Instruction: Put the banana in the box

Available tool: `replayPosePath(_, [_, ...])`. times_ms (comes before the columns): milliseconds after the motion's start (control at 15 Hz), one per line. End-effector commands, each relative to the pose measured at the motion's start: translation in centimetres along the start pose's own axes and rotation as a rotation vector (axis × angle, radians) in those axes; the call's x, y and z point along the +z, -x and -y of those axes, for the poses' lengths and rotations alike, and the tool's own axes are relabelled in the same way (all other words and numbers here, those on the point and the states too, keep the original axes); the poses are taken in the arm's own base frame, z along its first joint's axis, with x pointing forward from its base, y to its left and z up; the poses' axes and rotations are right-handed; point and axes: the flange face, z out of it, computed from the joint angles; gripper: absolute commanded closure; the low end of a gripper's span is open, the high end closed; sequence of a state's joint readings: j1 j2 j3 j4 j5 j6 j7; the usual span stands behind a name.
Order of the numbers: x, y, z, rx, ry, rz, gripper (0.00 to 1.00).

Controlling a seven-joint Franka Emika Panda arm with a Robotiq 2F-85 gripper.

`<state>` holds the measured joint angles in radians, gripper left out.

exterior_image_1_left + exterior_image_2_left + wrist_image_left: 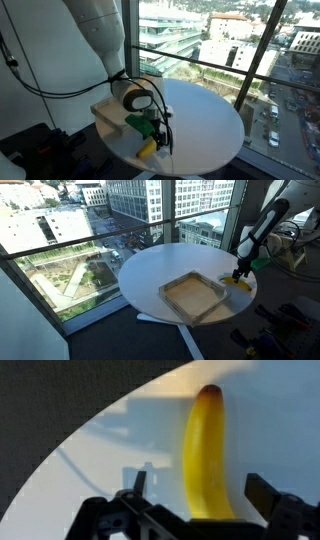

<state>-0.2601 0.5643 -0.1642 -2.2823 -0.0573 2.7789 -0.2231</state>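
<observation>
- The gripper (199, 482) is recorded in the wrist view with its 2 fingers (139, 480) spread wide; nothing is pinched.
- The banana (205, 450) is seen lying flat between the spread fingers, with a visible gap on each side.
- The peel is noted as yellow, with a reddish-brown tip pointing away from the camera. The near end is hidden below the gripper body.
- The banana is supported by the round white table (110, 455), close to its curved edge.
- In an exterior view the gripper (242, 272) is held low over the banana (238, 280), near the rim of the table (160, 260).
- The box (178, 283) is seen on the same table, just beside the banana. The banana is outside it.
- In an exterior view the banana (147, 149) is seen under the gripper (150, 135). The box (108, 112) is partly covered by the arm (100, 35).
- Beyond the table, a window (60, 250) and city buildings (140, 200) are noted.
</observation>
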Motion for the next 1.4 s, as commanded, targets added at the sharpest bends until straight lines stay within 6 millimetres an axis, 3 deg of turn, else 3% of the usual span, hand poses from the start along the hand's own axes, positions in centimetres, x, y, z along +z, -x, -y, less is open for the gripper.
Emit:
replayPosePath(0, [0.39,-0.15,-0.38,-0.016,0.013,-0.007,0.0])
replayPosePath(400, [0.82,-0.11,-0.5,-0.014,0.013,0.001,0.0])
replayPosePath(467, [0.83,-0.11,-0.51,-0.014,0.013,0.001,0.08])
replayPosePath(533, [0.84,-0.12,-0.51,-0.014,0.012,0.002,0.27])
replayPosePath(1000, [0.81,-0.13,-0.51,-0.013,0.011,0.005,0.83])
replayPosePath(1333, [0.36,-0.17,-0.56,-0.013,0.009,0.006,0.86])
